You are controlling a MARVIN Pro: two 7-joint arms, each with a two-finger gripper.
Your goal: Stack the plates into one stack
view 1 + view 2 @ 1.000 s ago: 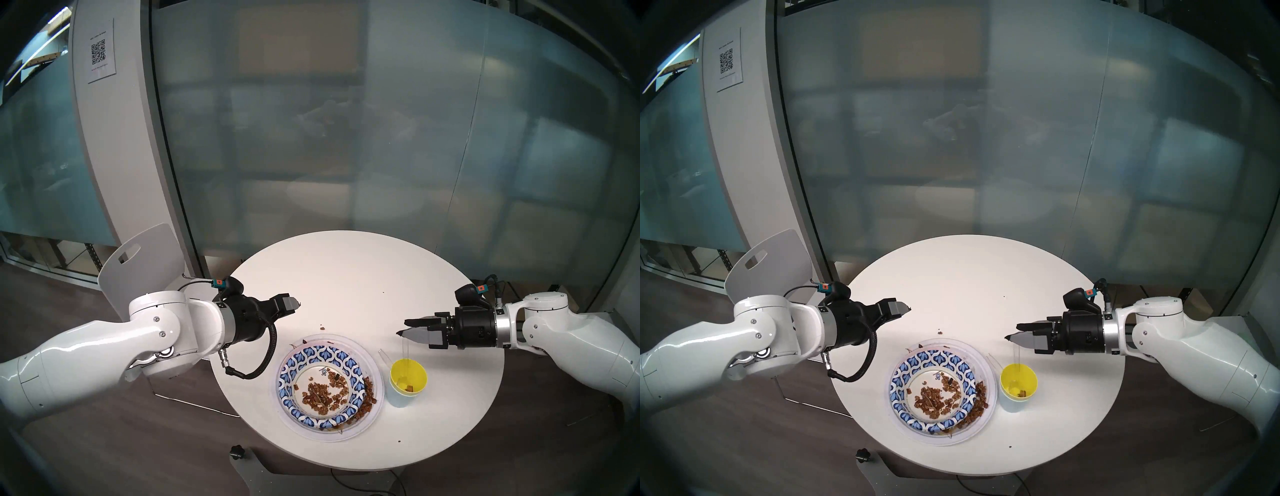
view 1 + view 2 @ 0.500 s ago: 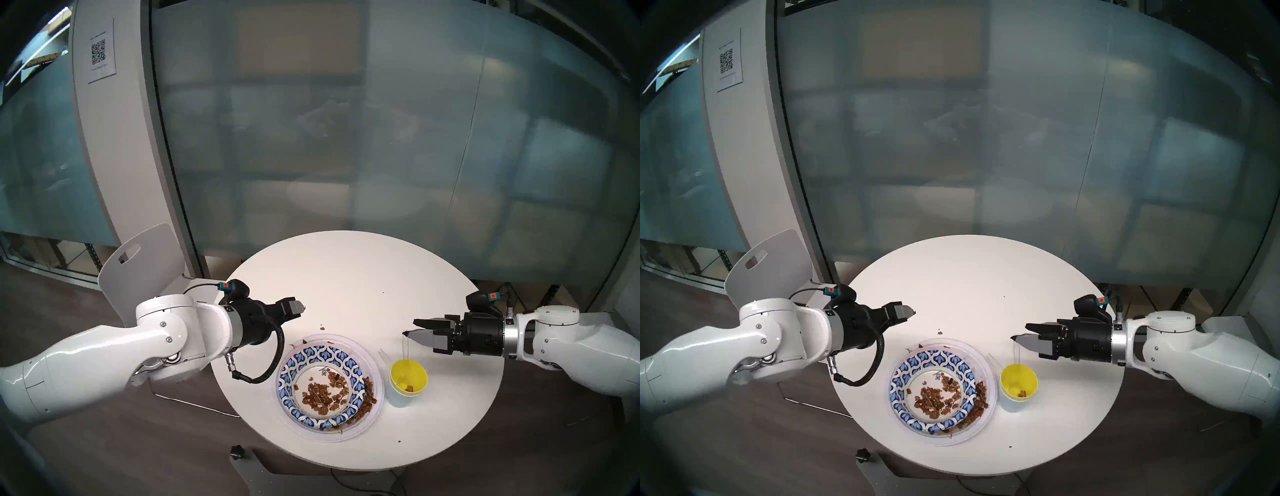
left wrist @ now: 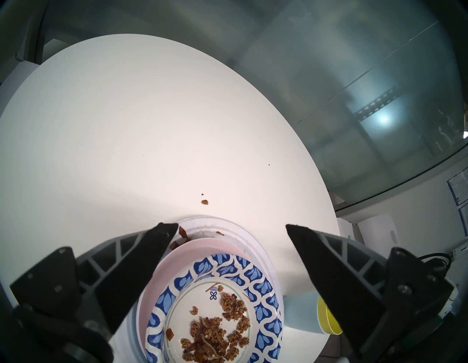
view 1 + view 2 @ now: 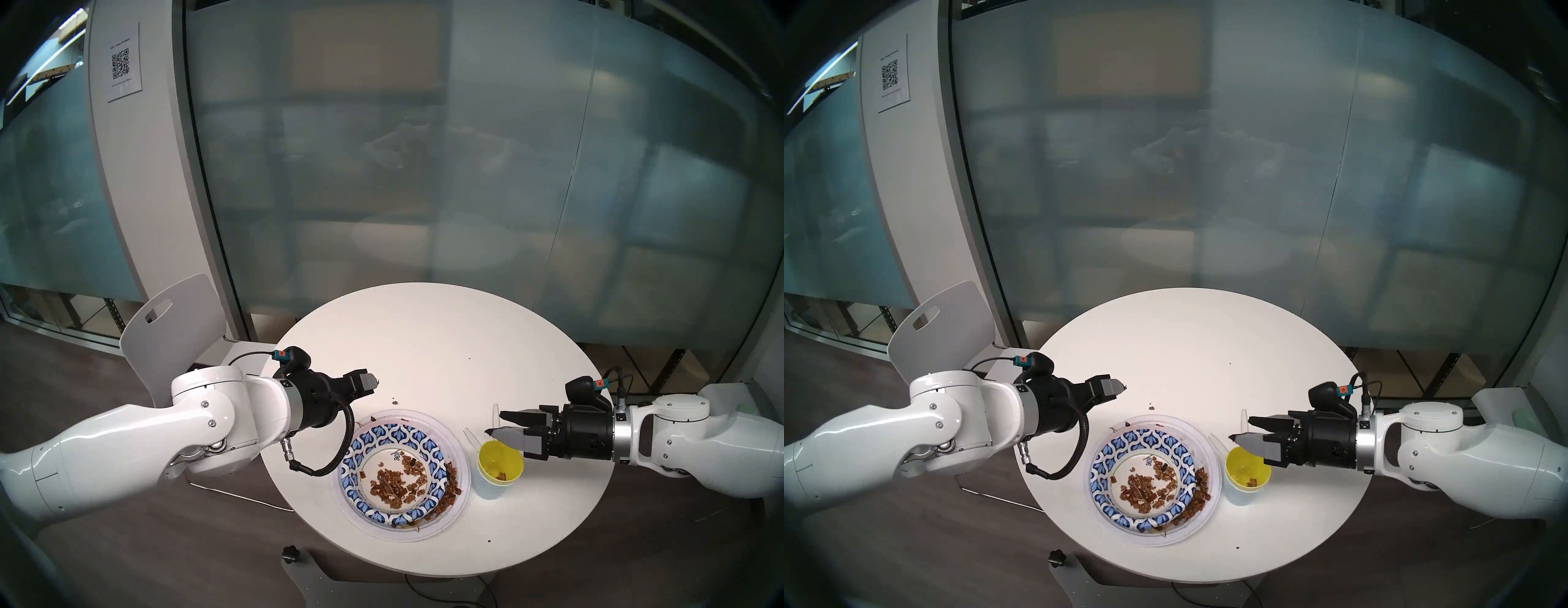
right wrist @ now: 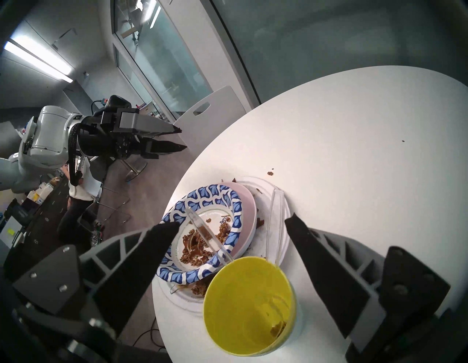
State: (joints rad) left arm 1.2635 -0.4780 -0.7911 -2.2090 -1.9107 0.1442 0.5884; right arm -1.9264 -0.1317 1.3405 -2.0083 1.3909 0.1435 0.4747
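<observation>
The plates sit in one stack (image 4: pixel 403 473) near the front of the round white table (image 4: pixel 424 339). A paper plate with a blue leaf-pattern rim (image 3: pixel 253 276) lies uppermost, holding brown crumbs. A pale pink plate (image 3: pixel 202 247) shows beneath it, and the large white plate (image 4: pixel 461 456) is the base. My left gripper (image 4: pixel 372 384) hovers open, up and to the left of the stack, holding nothing. My right gripper (image 4: pixel 494 423) is open over the far rim of the yellow cup (image 4: pixel 500 463), to the right of the stack.
The yellow cup (image 5: pixel 249 304) sits inside a light blue cup (image 3: pixel 300 311), and clear plastic utensils (image 5: pixel 207 233) lean out of it. Loose crumbs (image 4: pixel 394 401) lie behind the stack. A white chair (image 4: pixel 178 322) stands to the left, a glass wall behind.
My right gripper came nearer and lower, ending over the yellow cup's rim. My left arm edged right and slightly nearer, toward the stack. The plates have not moved.
</observation>
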